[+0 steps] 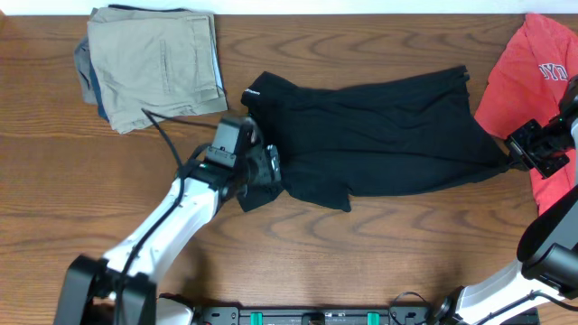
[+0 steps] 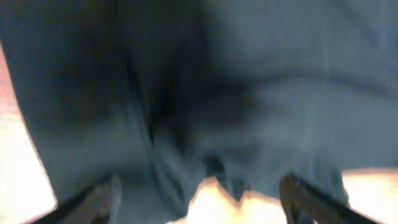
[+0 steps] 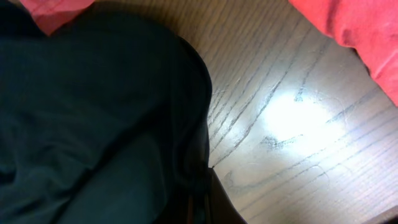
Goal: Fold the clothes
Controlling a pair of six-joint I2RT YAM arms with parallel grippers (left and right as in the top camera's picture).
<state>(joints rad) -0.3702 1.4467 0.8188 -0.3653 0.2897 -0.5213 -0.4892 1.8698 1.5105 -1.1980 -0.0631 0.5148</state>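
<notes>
The overhead camera looks straight down from high above the table (image 1: 361, 253), wide enough to take in the black garment (image 1: 379, 135) at the middle, the red tee (image 1: 524, 72) at the right edge and a folded khaki pile (image 1: 153, 63) at the upper left. The left wrist camera sits so close over the black garment (image 2: 249, 93), looking past its own fingers (image 2: 93, 199) at the bottom corners, that the cloth blurs and which part it faces is hard to say. The right wrist camera looks down from near on the black garment (image 3: 93, 124), bare wood and a strip of red tee (image 3: 354, 31), ground the overhead view shares at its right side.
</notes>
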